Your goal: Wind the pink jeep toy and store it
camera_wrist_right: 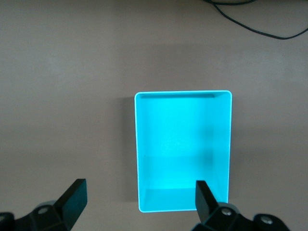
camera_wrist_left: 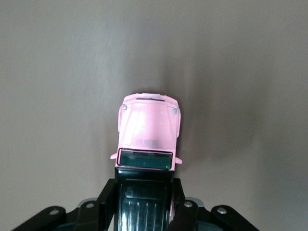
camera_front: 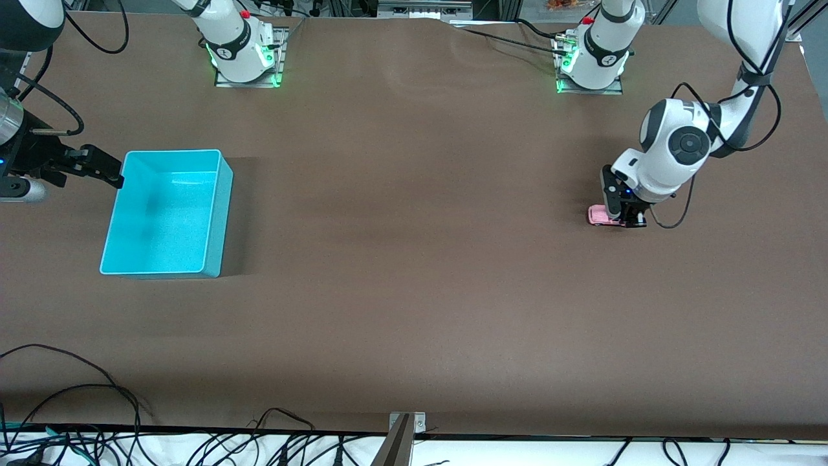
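The pink jeep toy [camera_front: 599, 215] rests on the brown table toward the left arm's end. My left gripper [camera_front: 631, 219] is down at the table, shut on the jeep's black-roofed rear half. In the left wrist view the jeep toy [camera_wrist_left: 148, 127] points away, its pink hood showing past the black fingers [camera_wrist_left: 107, 202] that clamp both sides of the roof. My right gripper [camera_front: 107, 169] hangs open and holds nothing beside the turquoise bin [camera_front: 217, 213], at the right arm's end. In the right wrist view the bin [camera_wrist_right: 139, 144] has nothing in it, and the right gripper [camera_wrist_right: 139, 199] stands wide over its rim.
Black cables [camera_front: 97, 440] trail along the table edge nearest the front camera. The two arm bases [camera_front: 242, 48] stand at the table's farthest edge. Bare brown tabletop [camera_front: 414, 226] stretches between the bin and the jeep.
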You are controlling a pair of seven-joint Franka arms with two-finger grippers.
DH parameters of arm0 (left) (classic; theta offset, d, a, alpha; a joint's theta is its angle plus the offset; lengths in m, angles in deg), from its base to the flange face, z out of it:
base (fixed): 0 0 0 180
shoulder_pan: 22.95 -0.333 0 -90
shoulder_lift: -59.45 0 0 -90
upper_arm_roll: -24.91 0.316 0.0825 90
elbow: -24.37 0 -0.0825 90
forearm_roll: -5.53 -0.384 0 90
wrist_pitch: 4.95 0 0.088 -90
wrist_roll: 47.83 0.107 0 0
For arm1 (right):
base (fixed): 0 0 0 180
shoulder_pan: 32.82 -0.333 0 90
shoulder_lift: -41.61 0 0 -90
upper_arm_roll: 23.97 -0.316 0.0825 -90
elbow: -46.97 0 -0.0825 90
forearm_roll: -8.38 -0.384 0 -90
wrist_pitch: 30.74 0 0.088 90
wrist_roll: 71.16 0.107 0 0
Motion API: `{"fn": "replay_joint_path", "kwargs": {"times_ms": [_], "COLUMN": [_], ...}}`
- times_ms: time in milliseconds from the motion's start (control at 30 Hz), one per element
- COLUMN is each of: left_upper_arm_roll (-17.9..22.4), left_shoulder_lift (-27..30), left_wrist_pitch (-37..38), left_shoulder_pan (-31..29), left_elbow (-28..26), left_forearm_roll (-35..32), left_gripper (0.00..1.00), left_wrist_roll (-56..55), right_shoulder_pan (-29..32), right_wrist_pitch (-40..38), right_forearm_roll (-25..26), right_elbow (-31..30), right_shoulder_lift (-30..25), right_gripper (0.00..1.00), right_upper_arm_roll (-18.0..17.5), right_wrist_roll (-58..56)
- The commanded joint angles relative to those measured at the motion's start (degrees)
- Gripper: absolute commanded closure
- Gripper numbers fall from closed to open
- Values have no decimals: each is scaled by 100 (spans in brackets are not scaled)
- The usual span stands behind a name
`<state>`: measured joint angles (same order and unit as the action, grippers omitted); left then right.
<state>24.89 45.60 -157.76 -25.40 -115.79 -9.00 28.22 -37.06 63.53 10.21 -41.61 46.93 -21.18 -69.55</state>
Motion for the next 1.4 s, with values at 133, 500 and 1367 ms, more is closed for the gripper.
{"fn": "replay_joint_path", "kwargs": {"times_ms": [133,500,1367], "left_upper_arm_roll": [-33,-42,-51], "left_shoulder_lift": [-505,-628,-795], "left_wrist_pitch": [-135,-135,-65], "left_shoulder_pan": [-528,-1318,-2488], "left_elbow": [375,437,701], "left_forearm_roll": [-85,-76,-68], "left_gripper": [100,100,100], "left_wrist_roll": [489,1165,2871], "right_shoulder_pan": [-7,-7,-7], "right_wrist_pitch": [12,12,12], "right_forearm_roll": [28,28,28], "right_elbow": [34,34,34], "right_shoulder_lift": [-13,-13,-13], "right_gripper": [0,0,0], "right_upper_arm_roll": [2,2,2], "right_wrist_roll": [42,51,42]}}
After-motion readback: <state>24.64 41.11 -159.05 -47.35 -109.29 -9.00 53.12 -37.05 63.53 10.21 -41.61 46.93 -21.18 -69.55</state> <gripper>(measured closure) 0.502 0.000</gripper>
